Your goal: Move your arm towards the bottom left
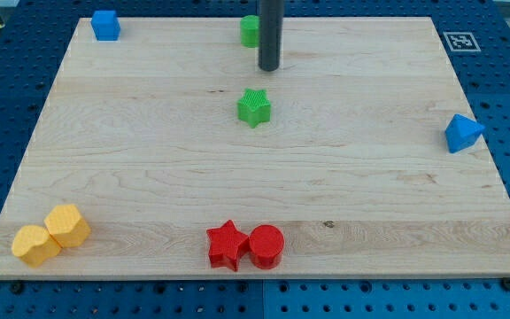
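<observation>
My tip [269, 67] is near the view's top centre, on the wooden board [149, 159]. The dark rod partly hides a green block [250, 31] just left of it. A green star block [254, 107] lies a little below the tip. Two yellow blocks [35, 245] [67, 225] sit touching at the bottom left corner. A red star block [227, 245] and a red round block [266, 246] sit touching at the bottom centre.
A blue block [105, 25] sits at the top left corner. A blue triangular block [462, 133] sits at the right edge. A marker tag [459, 41] is at the top right corner. Blue pegboard [7, 89] surrounds the board.
</observation>
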{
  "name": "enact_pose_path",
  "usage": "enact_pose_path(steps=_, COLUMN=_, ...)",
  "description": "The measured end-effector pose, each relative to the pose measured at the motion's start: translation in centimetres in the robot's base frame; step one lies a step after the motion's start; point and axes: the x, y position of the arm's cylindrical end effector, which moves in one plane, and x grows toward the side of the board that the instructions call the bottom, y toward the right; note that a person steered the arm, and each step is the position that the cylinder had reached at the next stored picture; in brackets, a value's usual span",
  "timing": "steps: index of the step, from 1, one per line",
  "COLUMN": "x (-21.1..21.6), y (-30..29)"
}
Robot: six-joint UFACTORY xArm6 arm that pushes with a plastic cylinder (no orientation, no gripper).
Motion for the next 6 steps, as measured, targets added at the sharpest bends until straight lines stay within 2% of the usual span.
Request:
enact_pose_path(steps=1, x=0.0, y=-6.6)
enact_pose_path(steps=2, x=3.8, y=-12.9)
enact_pose_path(steps=3, x=11.5, y=-19.8)
enact_pose_path(steps=4, x=16.2, y=-27.9)
enact_pose_path(steps=5, x=17.0, y=-30.3)
enact_pose_path(steps=6, x=17.8, y=-30.4)
